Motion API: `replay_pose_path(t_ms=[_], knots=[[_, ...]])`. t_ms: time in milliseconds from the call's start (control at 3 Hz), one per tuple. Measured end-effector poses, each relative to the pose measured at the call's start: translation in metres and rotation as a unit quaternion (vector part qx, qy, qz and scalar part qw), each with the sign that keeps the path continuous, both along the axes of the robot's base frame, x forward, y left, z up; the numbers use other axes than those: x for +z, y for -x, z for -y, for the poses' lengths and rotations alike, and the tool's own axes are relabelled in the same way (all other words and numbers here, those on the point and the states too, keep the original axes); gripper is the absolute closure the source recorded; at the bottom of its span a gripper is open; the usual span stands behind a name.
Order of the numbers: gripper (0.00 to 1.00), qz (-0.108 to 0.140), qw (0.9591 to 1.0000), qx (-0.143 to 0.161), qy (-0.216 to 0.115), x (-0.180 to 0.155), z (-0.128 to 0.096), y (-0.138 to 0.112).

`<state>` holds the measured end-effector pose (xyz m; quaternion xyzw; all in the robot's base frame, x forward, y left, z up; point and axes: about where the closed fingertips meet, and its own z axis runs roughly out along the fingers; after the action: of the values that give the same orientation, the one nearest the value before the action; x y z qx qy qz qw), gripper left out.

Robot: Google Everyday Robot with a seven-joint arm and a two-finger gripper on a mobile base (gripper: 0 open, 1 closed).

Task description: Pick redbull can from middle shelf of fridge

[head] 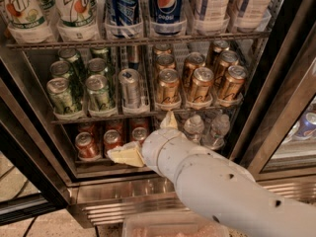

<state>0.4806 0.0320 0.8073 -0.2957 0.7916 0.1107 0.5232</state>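
The redbull can (130, 88) is slim and silver-blue. It stands upright at the front of the middle shelf (148, 113), between green cans (81, 90) on its left and gold cans (200, 83) on its right. My gripper (146, 138) is below that shelf, in front of the lower rack, at the end of the white arm (222, 191). Its two cream fingers are spread apart and hold nothing: one fingertip (123, 155) points left, the other (169, 120) points up at the shelf edge. The gripper is below and slightly right of the can, not touching it.
The fridge (276, 107) has dark door frames on both sides and a ribbed steel base (118, 201). Big 7UP and Pepsi bottles (165, 6) fill the rack above. Red cans (89, 144) and water bottles (205, 130) stand on the lower rack behind the gripper.
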Motion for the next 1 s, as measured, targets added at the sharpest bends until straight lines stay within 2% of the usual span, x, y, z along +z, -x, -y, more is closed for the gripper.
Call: replay_pose_path(t_ms=[333,667,1000], knots=[[0.21,0.028,0.9996,-0.001,-0.003,0.002,-0.005,-0.016],[0.30,0.052,0.9986,-0.006,-0.007,0.005,-0.009,-0.026],[0.32,0.070,0.9974,-0.013,-0.008,0.008,-0.010,-0.030]])
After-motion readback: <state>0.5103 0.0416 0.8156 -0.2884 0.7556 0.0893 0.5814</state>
